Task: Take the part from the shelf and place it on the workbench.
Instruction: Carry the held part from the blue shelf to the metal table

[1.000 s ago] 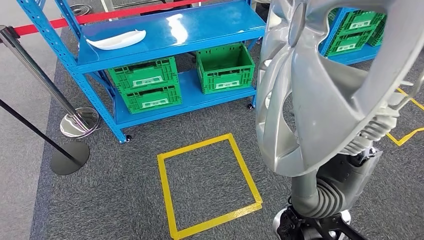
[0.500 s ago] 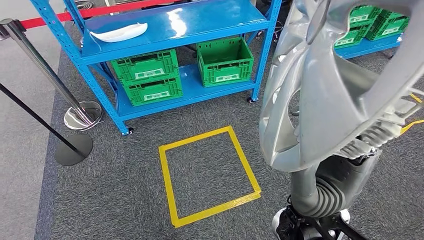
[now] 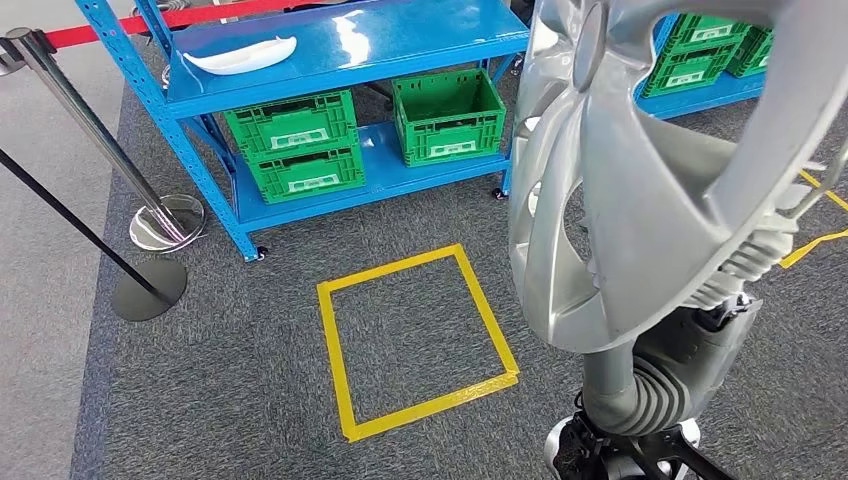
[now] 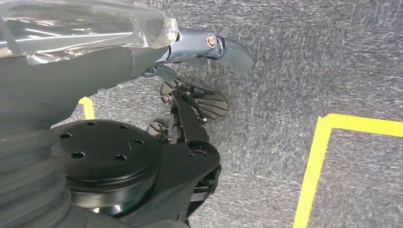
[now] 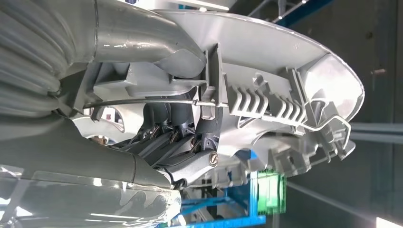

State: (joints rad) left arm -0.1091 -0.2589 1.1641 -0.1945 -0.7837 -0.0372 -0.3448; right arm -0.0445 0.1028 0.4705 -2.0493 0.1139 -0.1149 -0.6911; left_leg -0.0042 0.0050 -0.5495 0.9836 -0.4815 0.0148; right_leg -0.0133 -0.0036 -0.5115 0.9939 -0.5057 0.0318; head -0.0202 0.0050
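Grey carpet (image 3: 250, 400) covers the floor from the robot's feet outward. Nearest open patch: a yellow tape square (image 3: 418, 340) just ahead, bare carpet inside it and all round it. More yellow tape (image 3: 815, 245) runs at the far right edge.

Right side of the head view is blocked by the part, a silver wheel cover (image 3: 640, 170), held up close to the camera and tilted on edge; it hides much of the floor and shelving behind it. Right hand (image 5: 176, 142): dark fingers (image 5: 190, 145) hooked in behind the cover's ribbed back, thumb on the other face, so it grips the wheel cover. Ribbed clips and a thin wire ring show along the cover's rim in the right wrist view. Surface is smooth silver-grey plastic with spoke-shaped openings.

Left hand (image 4: 209, 47): hangs low over the carpet, fingers stretched out, nothing in them. Whether they are spread I cannot tell.

Left of the tape square: a black post base (image 3: 148, 290) with a dark rod slanting up from it, then a chrome stanchion (image 3: 95, 130) on a round shiny base, a red belt (image 3: 180, 20) running from its top.

Beyond the square: blue shelf (image 3: 350, 60) on casters, its front lower edge close to the square's far side. Lower level carries two stacked green crates (image 3: 297, 145) and a single green crate (image 3: 448, 115) beside them. Top level carries a white curved part (image 3: 240, 55). Farther right, behind the cover, more green crates (image 3: 700, 55) on another blue rack
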